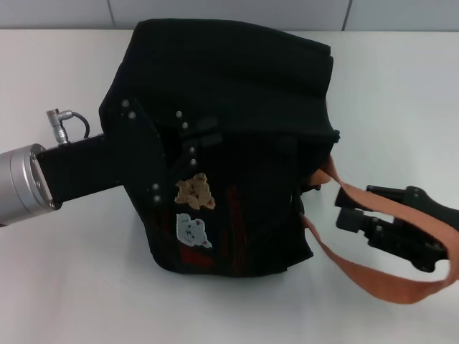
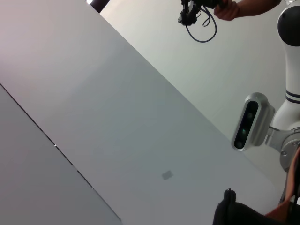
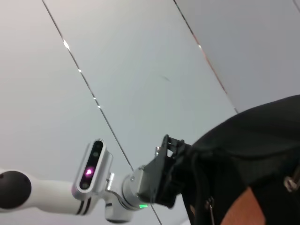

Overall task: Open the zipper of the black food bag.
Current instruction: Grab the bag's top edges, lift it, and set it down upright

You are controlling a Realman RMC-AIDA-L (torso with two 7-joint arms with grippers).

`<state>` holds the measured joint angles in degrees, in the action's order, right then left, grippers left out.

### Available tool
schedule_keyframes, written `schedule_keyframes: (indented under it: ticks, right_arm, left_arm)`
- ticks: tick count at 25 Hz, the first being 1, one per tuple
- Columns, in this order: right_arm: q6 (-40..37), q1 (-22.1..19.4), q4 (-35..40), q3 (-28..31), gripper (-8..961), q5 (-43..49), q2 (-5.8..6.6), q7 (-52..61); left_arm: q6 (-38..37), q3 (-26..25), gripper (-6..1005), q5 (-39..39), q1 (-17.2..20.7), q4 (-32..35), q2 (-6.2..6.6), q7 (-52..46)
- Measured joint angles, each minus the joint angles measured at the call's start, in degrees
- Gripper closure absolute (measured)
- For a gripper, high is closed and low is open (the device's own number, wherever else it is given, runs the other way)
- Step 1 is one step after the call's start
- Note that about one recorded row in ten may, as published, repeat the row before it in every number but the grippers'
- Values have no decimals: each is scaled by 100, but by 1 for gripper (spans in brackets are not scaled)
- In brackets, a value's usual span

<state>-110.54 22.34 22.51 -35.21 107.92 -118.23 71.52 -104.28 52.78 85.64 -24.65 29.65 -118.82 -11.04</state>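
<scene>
Black fabric fills the middle of the head view: the black food bag (image 1: 237, 143) sits on the white bench (image 1: 72, 287), its back edge near the bench's far edge where the wall panels begin. Its front face shows a tan bear patch (image 1: 195, 190), a white patch (image 1: 192, 229) below it and red print beside them. The zipper cannot be made out in the head view; in the right wrist view a small silver pull (image 3: 293, 182) hangs on the dark fabric at the picture's edge, and I cannot tell whether the zipper line is shut or parted.

An orange strap (image 1: 373, 265) trails off the bag's right side and loops out across the bench toward the near right corner.

Against the bag's left side presses the left claw (image 1: 154, 154), its black body overlapping the fabric; its fingers are close together, but whether they are pinching cloth I cannot tell. Its silver wrist cuff (image 1: 25, 183) reaches in from the left edge.

To the right, apart from the bag's side, the right claw (image 1: 351, 208) lies low over the bench, with the strap running between its parted fingers, which are opening.

Bare bench lies in front of the bag and along its left, and more to the right behind the right claw.
</scene>
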Motion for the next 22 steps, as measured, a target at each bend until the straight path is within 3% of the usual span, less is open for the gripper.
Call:
schedule_keyframes:
  ticks: [5,8,12,22]
  right_arm:
    - [217,-50,96,-7,560,383,190,41]
    - [422,-82,115,133,561,466,210,37]
    - [697,-101,98,925,564,456,64,-283]
    - [1254,121,-179,1884,571,335,-100,-596]
  left_arm:
    - [-1,-36,930,-5,21,-79,1,45]
    - [-14,-38,930,-15,41,-83,5,47]
    - [-28,-40,930,-33,49,-83,-2,47]
    - [-41,-47,931,-97,57,-83,-4,1]
